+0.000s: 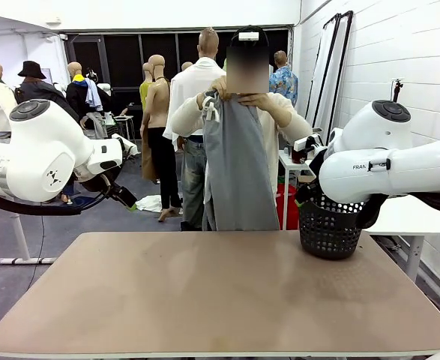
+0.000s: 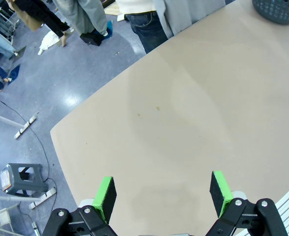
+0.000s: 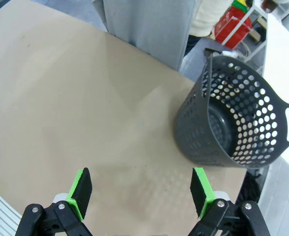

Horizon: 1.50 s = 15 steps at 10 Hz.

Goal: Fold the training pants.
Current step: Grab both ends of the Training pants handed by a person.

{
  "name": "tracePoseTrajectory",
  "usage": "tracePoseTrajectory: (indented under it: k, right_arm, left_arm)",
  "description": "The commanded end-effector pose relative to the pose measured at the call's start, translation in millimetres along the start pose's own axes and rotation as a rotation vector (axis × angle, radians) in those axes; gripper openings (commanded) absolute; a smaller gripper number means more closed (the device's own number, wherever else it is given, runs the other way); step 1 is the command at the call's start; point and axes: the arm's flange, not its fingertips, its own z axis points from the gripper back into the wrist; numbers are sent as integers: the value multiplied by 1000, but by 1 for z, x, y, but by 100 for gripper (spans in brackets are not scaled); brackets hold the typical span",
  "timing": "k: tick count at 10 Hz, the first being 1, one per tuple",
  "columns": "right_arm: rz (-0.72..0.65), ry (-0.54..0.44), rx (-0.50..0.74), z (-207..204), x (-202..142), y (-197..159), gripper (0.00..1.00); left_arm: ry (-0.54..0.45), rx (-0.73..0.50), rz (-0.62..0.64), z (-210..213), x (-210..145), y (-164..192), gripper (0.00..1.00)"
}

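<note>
The right gripper (image 3: 142, 192) hangs wide open and empty over the bare counter (image 3: 75, 108). A dark basket (image 3: 233, 123) stands ahead to its right, and the training pants (image 3: 149, 27) hang farther ahead.

A smooth beige rectangular tabletop (image 1: 205, 292) bears a dark grey perforated plastic basket with loop handles (image 1: 330, 229) near its far right corner. A red plastic crate (image 3: 230, 19) sits beyond that corner. A grey plastic step stool (image 2: 23, 179) stands on the floor off the table's edge.
</note>
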Motion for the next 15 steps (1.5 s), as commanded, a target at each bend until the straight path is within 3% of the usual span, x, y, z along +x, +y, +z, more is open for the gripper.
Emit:
tracePoseTrajectory:
  k: [1,15]
  right_arm:
    - [13,1,-4,0,0,-1,100]
    - [13,1,-4,0,0,-1,100]
  left_arm:
    - [-2,-1,-5,-1,1,0,100]
    - [-2,-1,-5,-1,1,0,100]
